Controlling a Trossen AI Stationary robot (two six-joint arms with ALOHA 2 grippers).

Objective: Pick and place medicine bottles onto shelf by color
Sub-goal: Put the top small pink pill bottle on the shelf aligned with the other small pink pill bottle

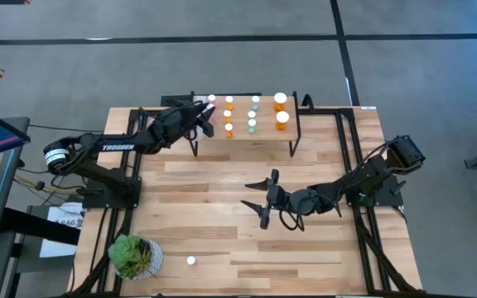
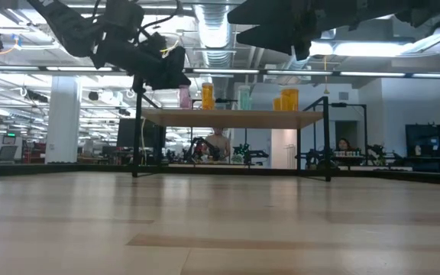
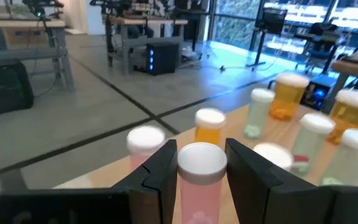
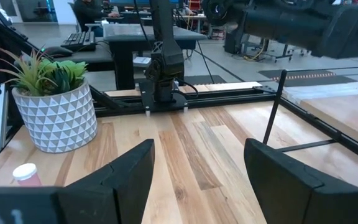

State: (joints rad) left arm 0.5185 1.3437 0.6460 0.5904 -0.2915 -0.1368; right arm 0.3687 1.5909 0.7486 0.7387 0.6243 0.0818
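The shelf (image 1: pixel 263 136) stands at the table's far edge with several medicine bottles on it: small orange ones (image 1: pixel 228 115), pale green ones (image 1: pixel 253 114), two wider orange ones (image 1: pixel 281 110) and a pink one (image 1: pixel 212 98) at its left end. My left gripper (image 3: pixel 201 148) reaches level over that left end, shut on another pink bottle (image 3: pixel 199 186) with a white cap. Above the table's middle my right gripper (image 1: pixel 257 197) hangs open with nothing between its fingers. One more pink bottle (image 4: pixel 25 175) stands on the table by the plant. My left gripper pinches the pink bottle between its two fingers (image 3: pixel 160 171), which lie on opposite sides of its body just under the white cap (image 3: pixel 201 160). They come at it level, from the table's left. The bottle stands upright; its base is hidden, so whether it rests on the shelf cannot be told.
A green plant in a white patterned pot (image 1: pixel 132 255) stands at the table's near left corner. Black frame rails (image 1: pixel 354 165) run along the table's sides. Bare wood (image 1: pixel 222 165) lies between the shelf and my right gripper.
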